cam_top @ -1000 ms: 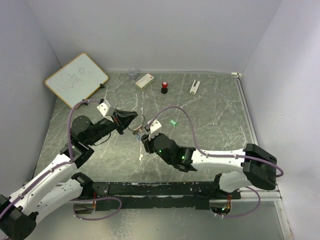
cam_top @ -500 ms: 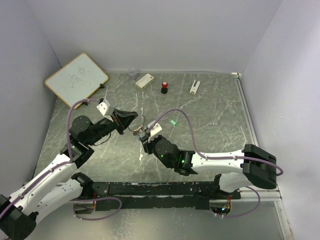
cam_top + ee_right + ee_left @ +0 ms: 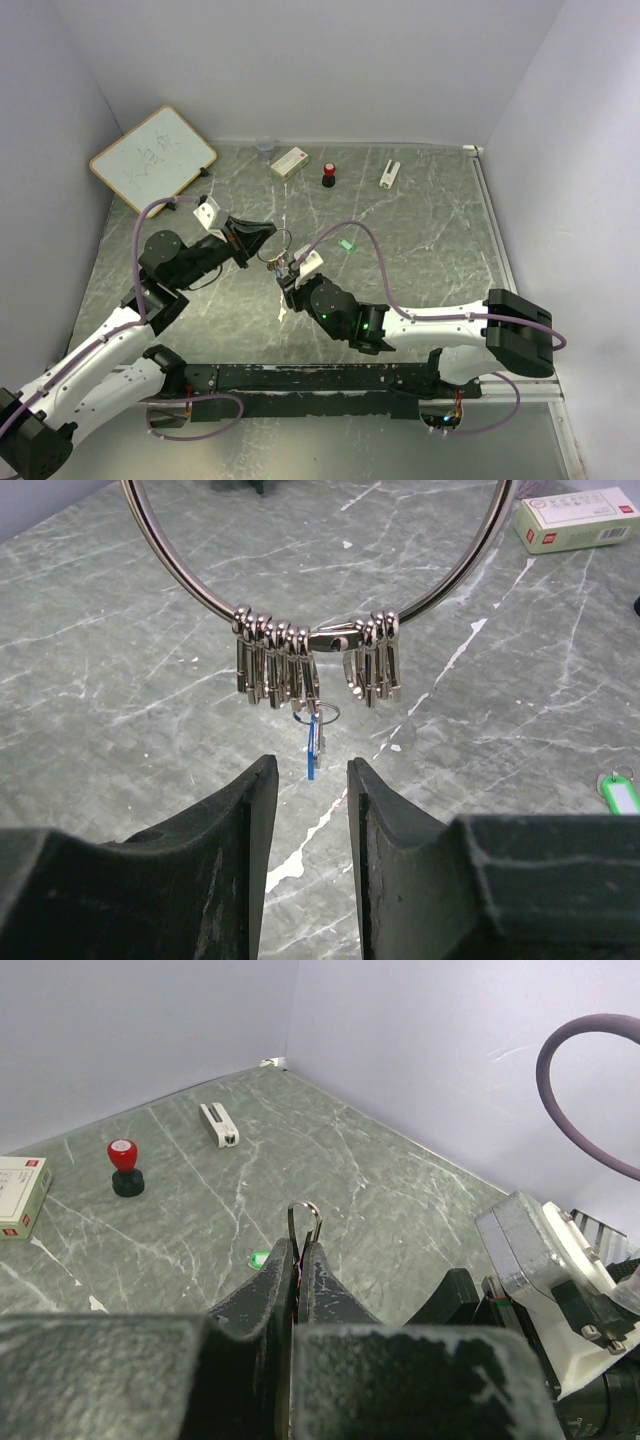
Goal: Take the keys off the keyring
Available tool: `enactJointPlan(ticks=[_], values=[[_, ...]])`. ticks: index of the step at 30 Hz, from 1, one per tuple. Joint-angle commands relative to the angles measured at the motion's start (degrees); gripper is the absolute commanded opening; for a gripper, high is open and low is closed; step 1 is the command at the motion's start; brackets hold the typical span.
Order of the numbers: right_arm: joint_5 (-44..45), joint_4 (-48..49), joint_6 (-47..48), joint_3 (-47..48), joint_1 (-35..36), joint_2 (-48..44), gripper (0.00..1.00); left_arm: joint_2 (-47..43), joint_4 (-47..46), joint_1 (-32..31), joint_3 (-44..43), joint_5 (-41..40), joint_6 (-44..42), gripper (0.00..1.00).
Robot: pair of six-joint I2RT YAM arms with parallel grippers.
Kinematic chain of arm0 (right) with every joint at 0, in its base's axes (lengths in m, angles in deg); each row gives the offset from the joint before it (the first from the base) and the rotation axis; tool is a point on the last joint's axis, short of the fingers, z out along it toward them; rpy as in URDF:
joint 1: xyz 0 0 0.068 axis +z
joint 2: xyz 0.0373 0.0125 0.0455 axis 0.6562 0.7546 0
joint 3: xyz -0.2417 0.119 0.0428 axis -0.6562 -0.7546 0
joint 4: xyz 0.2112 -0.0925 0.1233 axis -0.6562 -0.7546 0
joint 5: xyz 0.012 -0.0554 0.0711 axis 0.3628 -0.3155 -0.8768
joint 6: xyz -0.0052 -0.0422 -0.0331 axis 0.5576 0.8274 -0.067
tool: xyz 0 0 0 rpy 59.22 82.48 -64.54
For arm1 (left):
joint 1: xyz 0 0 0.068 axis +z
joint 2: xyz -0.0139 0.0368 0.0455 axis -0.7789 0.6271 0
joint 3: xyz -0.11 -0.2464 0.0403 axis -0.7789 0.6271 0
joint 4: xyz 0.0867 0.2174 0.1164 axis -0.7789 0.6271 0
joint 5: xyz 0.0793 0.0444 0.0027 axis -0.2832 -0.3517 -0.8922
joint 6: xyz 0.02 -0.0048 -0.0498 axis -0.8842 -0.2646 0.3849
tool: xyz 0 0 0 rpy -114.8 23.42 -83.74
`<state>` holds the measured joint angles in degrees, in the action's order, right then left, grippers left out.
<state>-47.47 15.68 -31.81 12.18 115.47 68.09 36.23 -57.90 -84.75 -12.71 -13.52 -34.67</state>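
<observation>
My left gripper (image 3: 262, 237) is shut on the keyring (image 3: 288, 240) and holds it above the table. In the left wrist view the ring (image 3: 303, 1222) stands edge-on out of the closed fingertips (image 3: 297, 1245). In the right wrist view the keyring (image 3: 200, 590) is a wide silvery loop with several metal clips along its bottom. A blue-headed key (image 3: 313, 748) hangs from a small ring below them. My right gripper (image 3: 312, 765) is open, its tips just under and either side of the blue key, not touching. A green key (image 3: 347, 244) tag lies loose on the table, also visible in the right wrist view (image 3: 622, 792).
At the back stand a whiteboard (image 3: 152, 157), a clear cup (image 3: 265, 148), a small white and green box (image 3: 289, 161), a red-capped black knob (image 3: 328, 175) and a white clip-like piece (image 3: 389, 174). White walls close in three sides.
My right gripper has barely moved, staying just under the hanging keys. The left arm has held the ring almost still.
</observation>
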Motion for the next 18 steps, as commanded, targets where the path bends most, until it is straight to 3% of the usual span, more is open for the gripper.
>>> enactJointPlan(ticks=[1, 18], values=[[1.86, 1.88, 0.32, -0.95, 0.6, -0.99, 0.34, -0.43, -3.13, 0.14, -1.92, -0.4, 1.14, 0.07], [4.81, 5.51, 2.44, 0.05, 0.69, 3.39, 0.35, -3.41, -2.34, 0.17, -1.87, 1.25, 2.11, 0.07]])
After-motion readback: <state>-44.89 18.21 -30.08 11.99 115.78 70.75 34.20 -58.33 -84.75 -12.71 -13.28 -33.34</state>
